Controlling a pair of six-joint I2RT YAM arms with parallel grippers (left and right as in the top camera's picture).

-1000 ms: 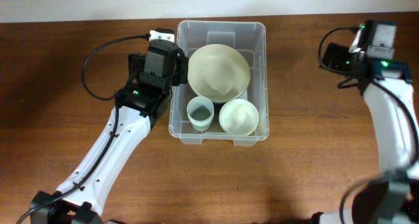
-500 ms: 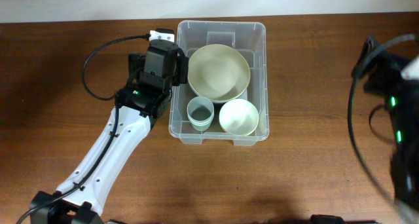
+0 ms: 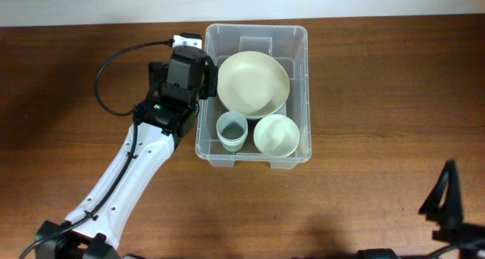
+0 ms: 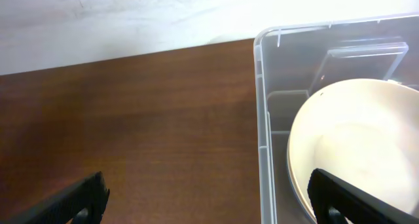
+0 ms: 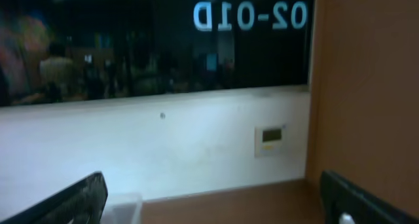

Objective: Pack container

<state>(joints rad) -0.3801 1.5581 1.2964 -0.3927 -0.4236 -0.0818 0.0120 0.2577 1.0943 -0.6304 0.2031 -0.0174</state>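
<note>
Surface (image 3: 364, 100): brown wood.
Container (image 3: 258, 27): clear bin at far centre.
Large cream bowl (image 3: 253, 83), small cream bowl (image 3: 276, 135), pale cup (image 3: 231, 130): all inside.
My left end effector (image 4: 209, 198): spread, empty, above the bin's left wall.
My right end effector (image 5: 213, 198): spread, empty, facing the room's wall.
Packing seems finished. Next, I should lift left clear.

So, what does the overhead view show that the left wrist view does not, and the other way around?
Only the overhead view shows the small cup and the small bowl side by side in the container, and the whole left arm. Only the left wrist view shows the left gripper with its fingers wide apart and nothing between them. Both show the container's rim, the large cream bowl inside it and the brown table.
</note>
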